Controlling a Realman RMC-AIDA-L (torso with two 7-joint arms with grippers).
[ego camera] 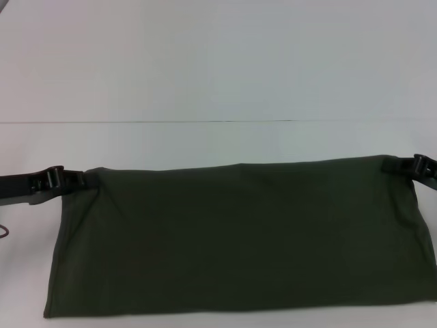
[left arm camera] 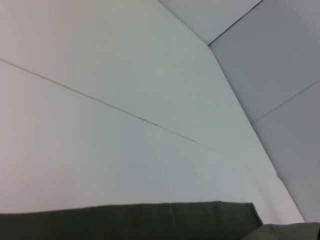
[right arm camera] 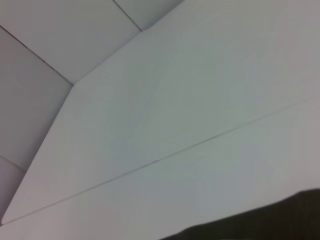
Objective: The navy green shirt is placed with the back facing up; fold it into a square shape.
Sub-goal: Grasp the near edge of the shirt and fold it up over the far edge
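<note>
So far the large, plain, dark olive-green navy green shirt (ego camera: 239, 239) of soft knit cloth forms a wide band at 6 o'clock on the white table (ego camera: 218, 68), sleeves not visible, seemingly folded lengthwise. The black left gripper (ego camera: 72, 179) at 9 o'clock and black right gripper (ego camera: 399, 166) at 3 o'clock each pinch an upper corner. Judging by shape, crosswise folds remain before it is square.

The head camera looks forward and down from above at the white worktop (ego camera: 218, 75) and the whole navy green shirt (ego camera: 239, 239). Each wrist camera sits low and close, looking across the same worktop, catching just the shirt's edge.
</note>
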